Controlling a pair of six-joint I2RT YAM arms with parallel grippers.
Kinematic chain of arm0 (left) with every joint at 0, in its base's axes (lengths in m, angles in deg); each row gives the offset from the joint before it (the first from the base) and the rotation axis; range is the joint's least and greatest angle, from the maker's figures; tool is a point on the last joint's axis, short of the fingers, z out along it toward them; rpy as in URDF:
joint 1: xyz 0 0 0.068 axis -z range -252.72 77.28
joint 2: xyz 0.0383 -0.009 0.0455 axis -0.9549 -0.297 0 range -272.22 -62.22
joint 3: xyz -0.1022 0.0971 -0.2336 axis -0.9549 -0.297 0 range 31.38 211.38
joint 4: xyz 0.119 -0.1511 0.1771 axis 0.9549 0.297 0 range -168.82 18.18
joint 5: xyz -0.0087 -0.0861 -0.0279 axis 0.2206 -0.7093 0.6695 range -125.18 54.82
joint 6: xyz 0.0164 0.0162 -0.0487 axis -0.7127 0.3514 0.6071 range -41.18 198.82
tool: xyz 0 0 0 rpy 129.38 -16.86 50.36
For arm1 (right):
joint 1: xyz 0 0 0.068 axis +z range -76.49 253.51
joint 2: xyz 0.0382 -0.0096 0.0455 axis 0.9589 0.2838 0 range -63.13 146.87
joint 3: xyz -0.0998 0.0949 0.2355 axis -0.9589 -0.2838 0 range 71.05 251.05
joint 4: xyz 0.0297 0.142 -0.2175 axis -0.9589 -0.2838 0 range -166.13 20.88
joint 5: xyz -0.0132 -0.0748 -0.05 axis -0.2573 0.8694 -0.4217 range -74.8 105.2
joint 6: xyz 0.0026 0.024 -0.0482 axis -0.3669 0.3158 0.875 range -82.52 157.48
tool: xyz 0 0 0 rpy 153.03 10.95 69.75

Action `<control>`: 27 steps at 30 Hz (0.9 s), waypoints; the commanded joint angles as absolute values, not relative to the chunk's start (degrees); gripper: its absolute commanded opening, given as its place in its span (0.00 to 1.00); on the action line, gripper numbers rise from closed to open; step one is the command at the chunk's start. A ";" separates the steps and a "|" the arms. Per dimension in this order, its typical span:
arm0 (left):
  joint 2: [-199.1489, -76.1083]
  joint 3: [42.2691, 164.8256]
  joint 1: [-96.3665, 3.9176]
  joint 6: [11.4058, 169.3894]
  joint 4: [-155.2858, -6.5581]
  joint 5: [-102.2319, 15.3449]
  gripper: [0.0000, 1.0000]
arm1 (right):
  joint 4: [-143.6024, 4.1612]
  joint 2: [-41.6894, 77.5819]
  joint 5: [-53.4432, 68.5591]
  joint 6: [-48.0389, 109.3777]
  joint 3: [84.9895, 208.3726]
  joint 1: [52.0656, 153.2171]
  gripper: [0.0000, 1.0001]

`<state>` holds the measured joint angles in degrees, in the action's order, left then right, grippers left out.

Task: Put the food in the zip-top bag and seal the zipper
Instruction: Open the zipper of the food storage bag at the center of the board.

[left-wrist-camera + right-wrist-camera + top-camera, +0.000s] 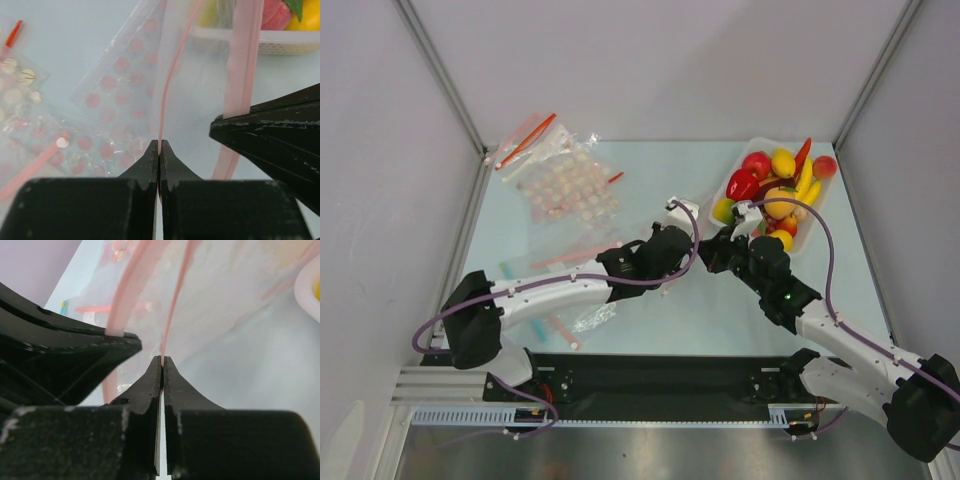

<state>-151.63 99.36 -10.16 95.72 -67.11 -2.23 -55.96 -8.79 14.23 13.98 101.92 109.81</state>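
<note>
The zip-top bag (200, 95) hangs between my two grippers at the table's middle, its film barely visible from above. My left gripper (159, 146) (688, 243) is shut on one thin pink lip of the bag's mouth. My right gripper (162, 360) (712, 245) is shut on the other lip, close against the left one. The zipper (242, 75) (132, 290) shows as a wide pink strip running up from the opposite gripper in each wrist view. The food (772, 182), glossy red, yellow and orange toy fruits, lies heaped in the white tray (812, 222) at the back right.
Clear bags printed with pale dots (565, 185) (107, 92) lie at the back left, with an orange-red strip (528, 140) beside them. Another crumpled clear bag (592, 318) sits under my left arm. The tray's rim (280, 44) is just beyond the held bag.
</note>
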 commanded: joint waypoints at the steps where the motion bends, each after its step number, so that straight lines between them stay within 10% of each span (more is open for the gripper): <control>1: -146.16 101.60 -9.62 93.23 -64.59 3.83 0.00 | -54.71 -8.29 14.49 13.93 103.65 110.16 0.00; 27: -162.85 126.74 -1.62 125.75 5.21 47.00 0.00 | -46.98 8.31 -4.66 11.20 109.01 108.93 0.00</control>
